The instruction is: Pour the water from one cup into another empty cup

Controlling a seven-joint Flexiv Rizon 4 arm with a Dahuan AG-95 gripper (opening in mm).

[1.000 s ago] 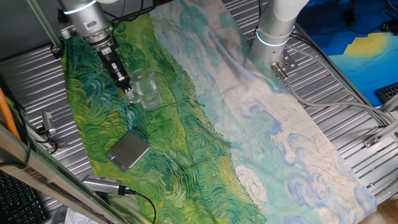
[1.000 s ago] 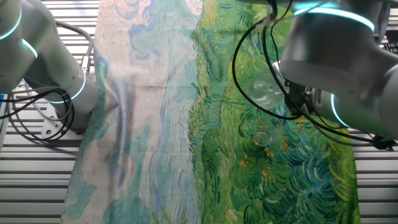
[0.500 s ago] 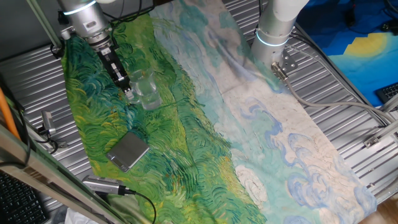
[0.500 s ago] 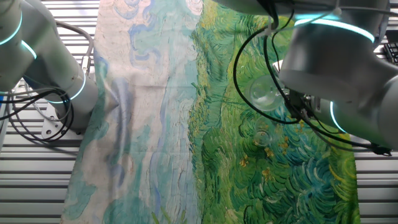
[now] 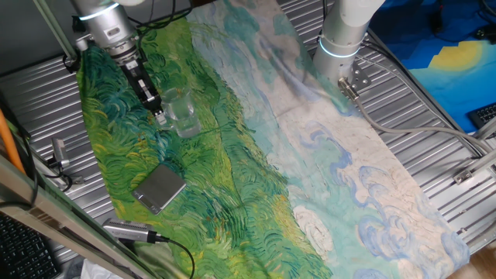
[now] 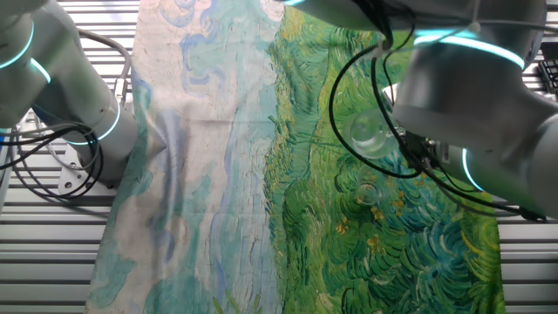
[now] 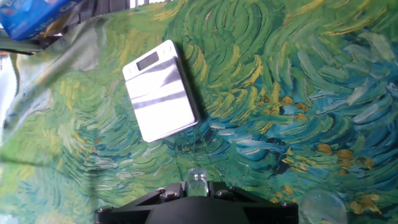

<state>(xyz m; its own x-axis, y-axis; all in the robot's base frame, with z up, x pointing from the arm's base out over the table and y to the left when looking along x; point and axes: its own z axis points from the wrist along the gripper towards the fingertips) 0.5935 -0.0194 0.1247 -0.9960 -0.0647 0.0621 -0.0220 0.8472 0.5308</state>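
My fingers (image 5: pixel 160 116) showed beside the glass in one fixed view, and in the other fixed view my own arm body covered the wrist, so only the gripper (image 5: pixel 164 118) tip area could be placed. The hand view cut the fingers off at the bottom edge; just a black mount and a small clear patch of glass (image 7: pixel 198 182) between them showed there. From that, the jaws were closed on the one cup (image 5: pixel 180 113), a small, round, clear glass cup with a thick base, held next to the fingers above the cloth. In the other fixed view the same cup (image 6: pixel 368 133) showed as a pale round rim tilted toward the camera. Whether it was clear of the cloth or resting on it I could not tell.

The water could not be made out in any view; the glass read as transparent throughout.

A second clear round cup (image 7: pixel 321 206) sat at the lower right of the hand view, partly cut off, its contents not readable.

A grey flat square block (image 5: pixel 159 187), smooth and metallic-looking with a small display strip along one edge, lay flat on the cloth (image 5: pixel 232 155), well apart from the held cup. The cloth was printed with swirling green, yellow and blue brushstrokes and draped over a ribbed metal table (image 5: pixel 434 116).
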